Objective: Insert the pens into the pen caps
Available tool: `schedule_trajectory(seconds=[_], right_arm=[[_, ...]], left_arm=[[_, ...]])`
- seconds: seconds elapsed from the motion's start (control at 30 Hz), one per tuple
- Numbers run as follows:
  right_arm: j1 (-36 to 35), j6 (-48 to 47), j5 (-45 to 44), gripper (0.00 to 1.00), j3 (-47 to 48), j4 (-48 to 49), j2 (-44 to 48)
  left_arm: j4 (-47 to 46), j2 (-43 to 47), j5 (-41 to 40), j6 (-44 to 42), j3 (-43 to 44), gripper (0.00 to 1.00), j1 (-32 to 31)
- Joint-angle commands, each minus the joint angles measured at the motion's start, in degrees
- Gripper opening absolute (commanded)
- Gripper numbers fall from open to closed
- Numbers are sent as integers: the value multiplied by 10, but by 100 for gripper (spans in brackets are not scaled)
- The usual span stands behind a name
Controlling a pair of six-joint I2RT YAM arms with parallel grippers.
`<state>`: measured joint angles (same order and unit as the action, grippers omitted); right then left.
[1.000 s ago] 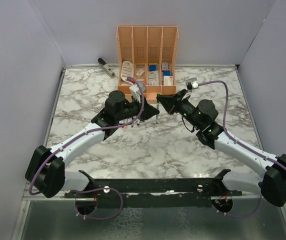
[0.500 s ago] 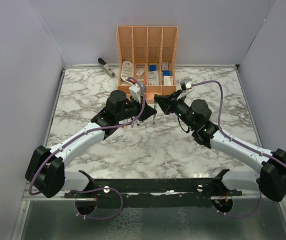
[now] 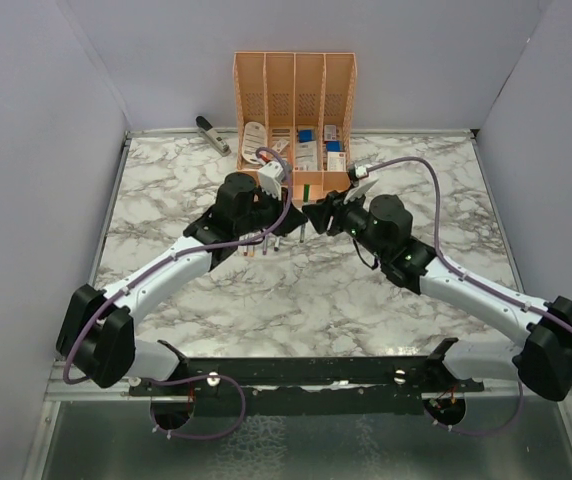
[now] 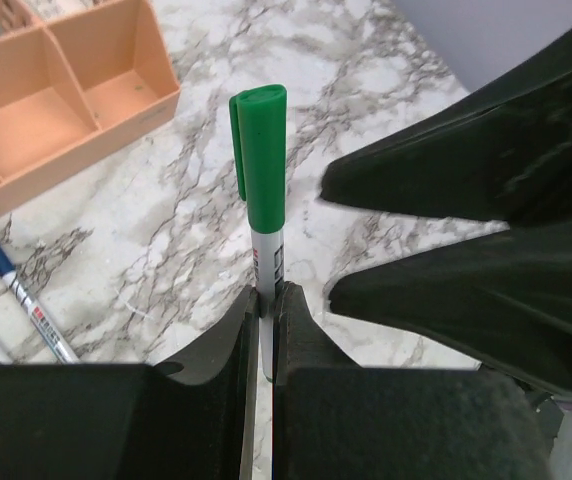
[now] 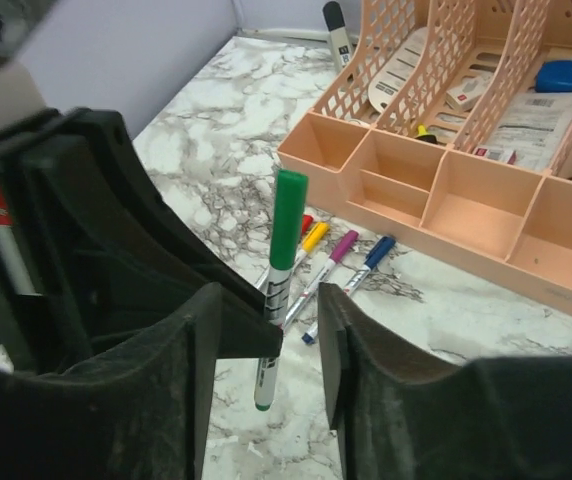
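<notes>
Left wrist view: the left gripper (image 4: 264, 300) is clamped tight on a pen (image 4: 266, 262), which stands straight up from its fingertips with a green cap (image 4: 259, 150) on the top end. The right gripper (image 4: 331, 238) sits just beside that cap, jaws parted and still opening. Beyond the right gripper's fingers, 4 more pens (image 5: 341, 250), capped red, yellow, magenta and blue, lie on the marble table (image 5: 216, 110) just short of the peach organizer (image 3: 294, 75).

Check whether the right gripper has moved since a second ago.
Yes. The right gripper moved left in the top view, further across the front of the orange organizer.
</notes>
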<state>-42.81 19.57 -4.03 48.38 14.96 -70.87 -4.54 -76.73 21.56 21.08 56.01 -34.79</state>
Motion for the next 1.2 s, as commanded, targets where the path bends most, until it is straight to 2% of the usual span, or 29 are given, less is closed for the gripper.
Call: schedule_trajectory(seconds=[0.0,0.13,0.4,0.63,0.87,1.17], right_arm=[[-4,-30,-54,45,42,-17,38],[-4,-48,-89,47,49,-13,68],[-4,-61,-196,47,35,-59,119],[-4,-51,-229,47,12,-113,153],[-4,-29,-239,48,-2,-145,174],[-4,-19,-252,48,1,-158,163]], left_arm=[[48,-45,-32,14,-10,0,3],[80,-97,-53,28,11,0,4],[153,-255,-107,39,135,0,4],[186,-333,-163,38,203,0,8],[239,-382,-184,32,257,0,15],[291,-398,-205,45,266,0,24]])
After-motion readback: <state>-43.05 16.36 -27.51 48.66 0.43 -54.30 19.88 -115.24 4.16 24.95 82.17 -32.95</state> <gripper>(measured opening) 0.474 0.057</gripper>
